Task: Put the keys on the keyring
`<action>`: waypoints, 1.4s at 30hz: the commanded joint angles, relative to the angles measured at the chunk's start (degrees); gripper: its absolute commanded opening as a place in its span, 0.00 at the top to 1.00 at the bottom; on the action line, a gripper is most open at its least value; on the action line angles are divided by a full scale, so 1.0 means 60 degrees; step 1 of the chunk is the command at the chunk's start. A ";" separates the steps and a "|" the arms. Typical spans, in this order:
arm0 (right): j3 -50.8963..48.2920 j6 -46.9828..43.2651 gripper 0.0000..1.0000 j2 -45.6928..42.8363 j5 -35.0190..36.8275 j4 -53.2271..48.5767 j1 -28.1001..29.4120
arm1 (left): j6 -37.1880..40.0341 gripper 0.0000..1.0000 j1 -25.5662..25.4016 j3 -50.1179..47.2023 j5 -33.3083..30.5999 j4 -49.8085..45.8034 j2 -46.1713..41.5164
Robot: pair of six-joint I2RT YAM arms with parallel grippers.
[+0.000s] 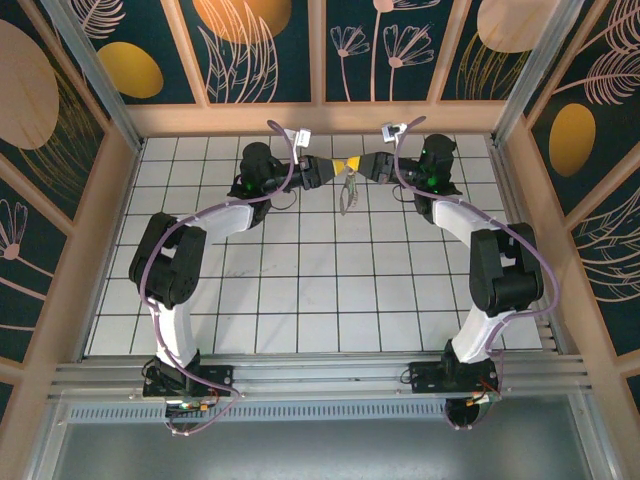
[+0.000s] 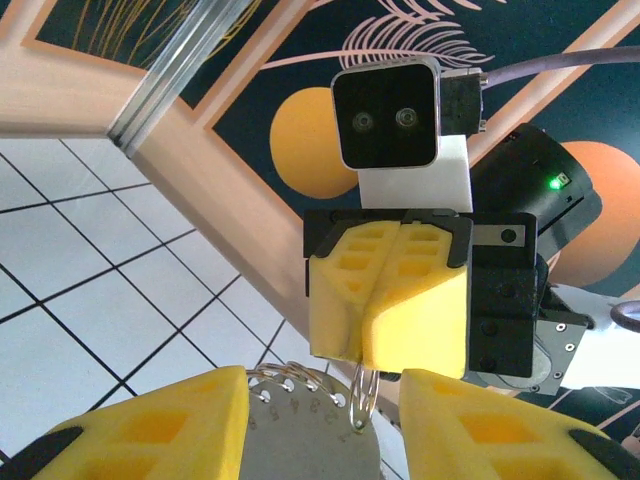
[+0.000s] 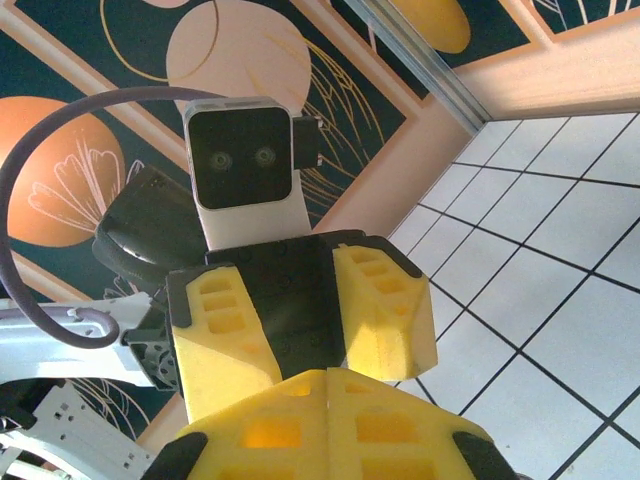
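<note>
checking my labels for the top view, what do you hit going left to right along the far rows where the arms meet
left arm → left gripper → right gripper → right arm; the keys hang just under where the grippers meet, so they have no clear slot

arms point(image 1: 175, 265) 2 | left pincer point(image 1: 335, 168), right pincer point(image 1: 366, 165): 2 | keyring point(image 2: 366, 398) 1 | keys point(image 1: 347, 197) uncountable
</note>
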 commanded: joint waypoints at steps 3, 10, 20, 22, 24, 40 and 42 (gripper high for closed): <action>0.0529 -0.0054 1.00 0.0184 -0.0139 0.0266 0.0224 | -0.0168 0.59 -0.0112 0.0123 0.0386 0.0666 0.0197; 0.0619 -0.0034 1.00 0.0305 -0.0063 0.0233 0.0306 | -0.0261 0.72 -0.0171 0.0103 0.0436 0.0869 0.0275; 0.0661 0.0024 1.00 0.0426 0.0164 0.0175 0.0326 | -0.0819 0.76 -0.0179 -0.0267 0.0523 0.1953 0.0294; 0.0685 0.0123 1.00 0.0481 0.0198 0.0240 0.0328 | -0.0939 0.76 -0.0175 -0.0416 0.0493 0.2203 0.0251; 0.0692 0.0201 1.00 0.0526 0.0245 0.0300 0.0314 | -0.1056 0.76 -0.0186 -0.0516 0.0520 0.2447 0.0223; 0.0678 0.0376 1.00 0.0647 0.0245 0.0473 0.0350 | -0.1184 0.97 -0.0287 -0.0520 0.0488 0.2770 0.0305; 0.0664 0.0371 1.00 0.0615 0.0217 0.0500 0.0372 | -0.1220 1.00 -0.0293 -0.0534 0.0382 0.2805 0.0323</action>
